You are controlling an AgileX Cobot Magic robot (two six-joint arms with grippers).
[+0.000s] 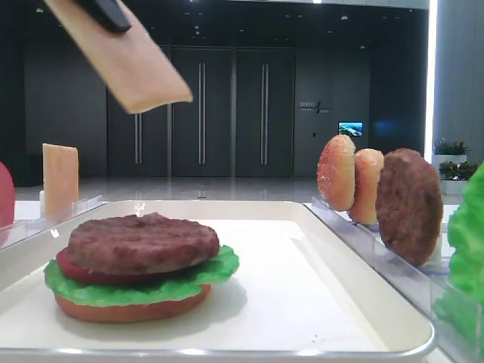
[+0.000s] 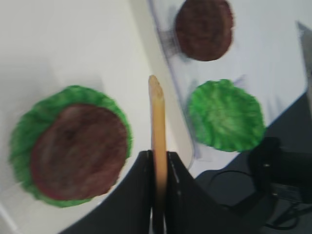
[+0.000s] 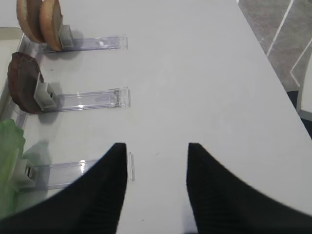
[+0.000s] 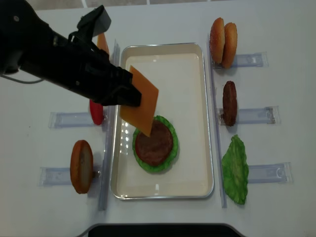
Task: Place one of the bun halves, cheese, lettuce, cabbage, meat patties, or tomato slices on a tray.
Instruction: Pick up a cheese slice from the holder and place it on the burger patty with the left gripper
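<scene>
- Cheese [image 4: 139, 100] hangs in our left gripper [image 2: 158, 161], whose black fingers [image 2: 141, 185] are clamped on one corner of the slice; the rest juts free, tilted, above the tray [image 4: 190, 64], and its lower corner overlaps the stack on the tray in the overhead view.
- Seen from our left wrist, the slice is edge-on, a thin tan strip pointing away from the jaws, with the stack to its left and the tray's rim just to its right.
- On the tray, toward its near end, we see a bun half [image 1: 128, 308] at the bottom, lettuce, a tomato slice [image 1: 76, 271], and a meat patty [image 4: 154, 143] on top.
- Right of the tray, standing in clear racks, we count from near to far a loose lettuce leaf [image 4: 236, 170], a second patty [image 4: 229, 102] on edge, and two bun halves [image 4: 223, 35] side by side.
- Left of the tray, another bun half [image 4: 81, 166] stands near, a red slice [image 4: 96, 112] sits farther along, partly hidden behind our arm, and a spare cheese slice [image 1: 60, 180] stands upright beyond that.
- Our right gripper [image 3: 156, 190] hovers over bare table [image 3: 204, 73] right of the tray, jaws parted and holding nothing, with the racks to its left.
</scene>
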